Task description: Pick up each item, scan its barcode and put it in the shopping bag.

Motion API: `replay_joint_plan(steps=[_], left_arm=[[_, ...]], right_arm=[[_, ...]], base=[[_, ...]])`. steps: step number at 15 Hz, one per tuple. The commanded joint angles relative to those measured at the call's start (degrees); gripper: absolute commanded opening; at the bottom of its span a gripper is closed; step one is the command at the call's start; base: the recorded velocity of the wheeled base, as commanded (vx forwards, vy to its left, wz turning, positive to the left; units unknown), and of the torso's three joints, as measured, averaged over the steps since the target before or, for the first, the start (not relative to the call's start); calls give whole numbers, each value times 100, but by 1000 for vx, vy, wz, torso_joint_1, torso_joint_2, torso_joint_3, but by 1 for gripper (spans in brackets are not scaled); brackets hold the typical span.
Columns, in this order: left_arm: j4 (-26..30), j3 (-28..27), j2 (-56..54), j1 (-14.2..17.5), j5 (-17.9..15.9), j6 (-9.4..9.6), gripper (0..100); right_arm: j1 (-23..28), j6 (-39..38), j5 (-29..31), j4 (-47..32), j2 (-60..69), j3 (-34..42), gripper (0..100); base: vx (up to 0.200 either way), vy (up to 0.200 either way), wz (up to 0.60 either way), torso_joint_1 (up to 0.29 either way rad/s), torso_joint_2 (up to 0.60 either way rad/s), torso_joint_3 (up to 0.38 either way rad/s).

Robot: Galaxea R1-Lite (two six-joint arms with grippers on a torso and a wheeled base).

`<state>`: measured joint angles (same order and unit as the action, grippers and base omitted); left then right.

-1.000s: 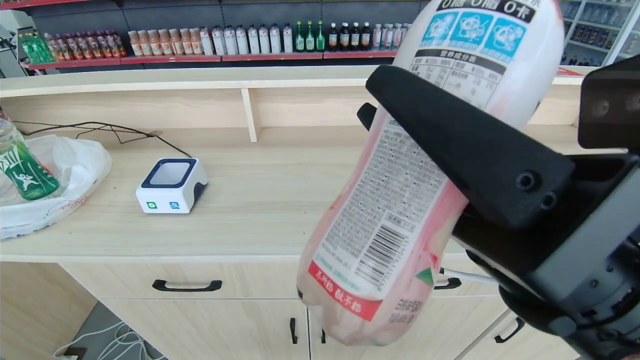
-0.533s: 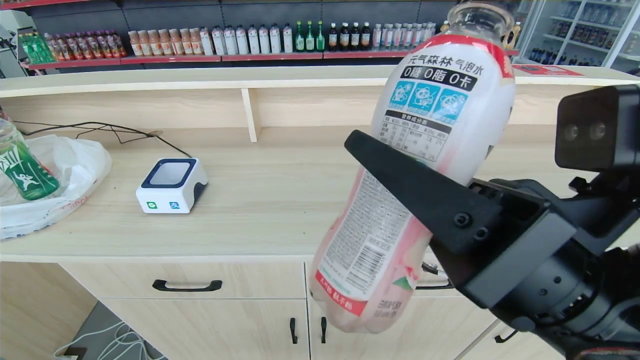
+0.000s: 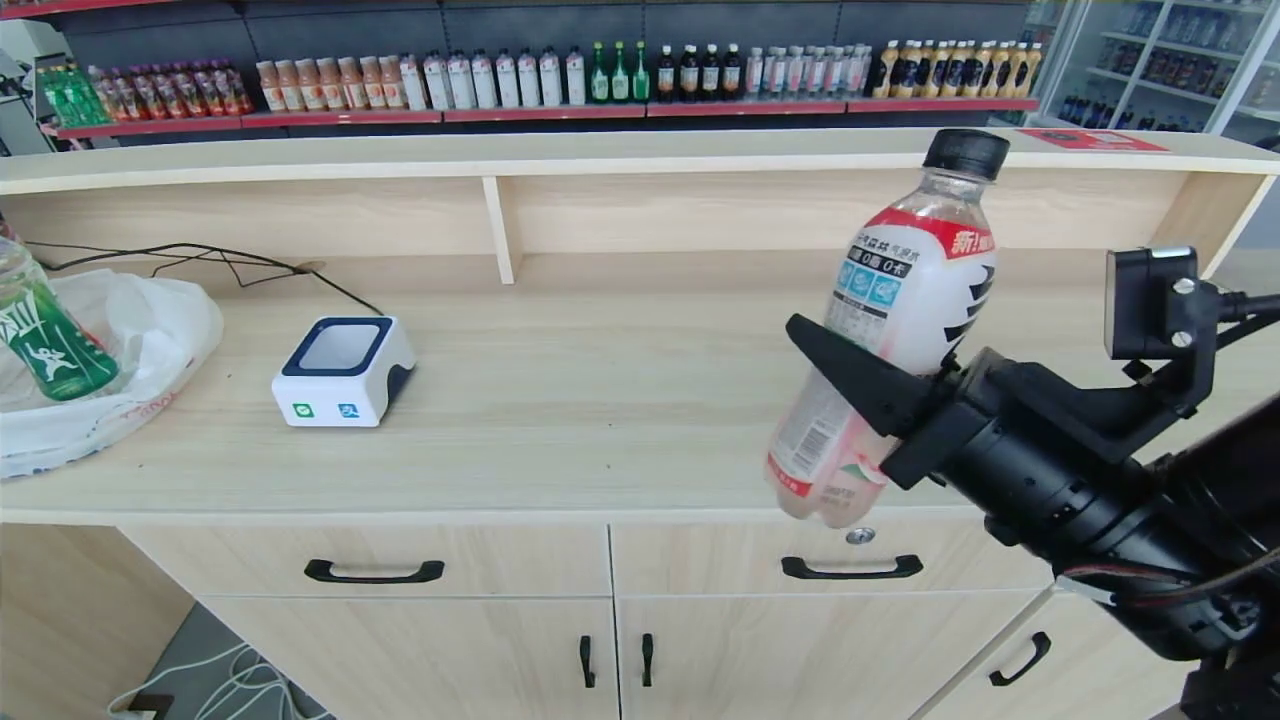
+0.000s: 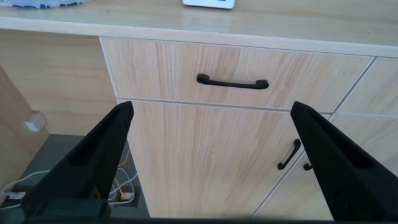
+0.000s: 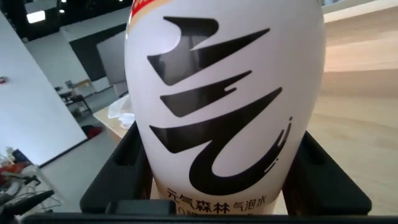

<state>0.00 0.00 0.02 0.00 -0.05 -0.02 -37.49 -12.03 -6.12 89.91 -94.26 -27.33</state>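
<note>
While the left gripper [image 4: 208, 130] hung low in front of the cabinet front [image 4: 205, 162], its two black fingers [image 4: 93, 158] stood wide apart and pointed at the wood, framing the drawer handle [image 4: 232, 81] beyond them. Farther up on the robot's right, the right arm reached in from the side with its wrist turned toward the counter [image 3: 560, 400]. The right gripper [image 3: 870, 385] was clamped across the lower half of the pink bottle [image 3: 905, 300]. It held the bottle in the air over the counter's front edge, black cap uppermost and leaning a little to the right, with the barcode [image 3: 815, 441] low on the side facing the head camera. From the wrist, the pink bottle [image 5: 224, 106] sat snug between the two pads. Farther left on the counter stood the scanner [image 3: 343, 370], well apart from the bottle, its cable [image 3: 200, 255] trailing back. At the left edge lay the shopping bag [image 3: 150, 330] with a green bottle [image 3: 45, 340] on it. Beyond the counter, shelves [image 3: 500, 112] carried rows of drinks.
</note>
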Motion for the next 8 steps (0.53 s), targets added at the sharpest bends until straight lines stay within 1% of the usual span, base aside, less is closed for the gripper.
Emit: replay_joint_plan(steps=[1, 2, 3, 5, 7, 8], left_arm=[[0, 0, -2, 0, 5, 2, 100], [0, 0, -2, 0, -4, -6, 100], [0, 0, -2, 0, 5, 2, 100], [0, 0, -2, 0, 5, 2, 100], [0, 0, -2, 0, 5, -6, 100], [0, 0, -2, 0, -4, -6, 100]], right_arm=[[743, 579, 49, 9, 109, 140, 0], [1270, 931, 23, 9, 224, 193, 0], [1622, 1159, 32, 9, 276, 237, 0], [1850, 1397, 41, 9, 303, 589, 0], [1912, 1669, 85, 9, 303, 272, 0], [1982, 1731, 155, 9, 373, 325, 0]], base=[[0, 0, 0, 0, 0, 0], [0, 0, 0, 0, 0, 0], [0, 0, 0, 0, 0, 0], [0, 0, 0, 0, 0, 0], [0, 0, 0, 0, 0, 0], [0, 0, 0, 0, 0, 0]])
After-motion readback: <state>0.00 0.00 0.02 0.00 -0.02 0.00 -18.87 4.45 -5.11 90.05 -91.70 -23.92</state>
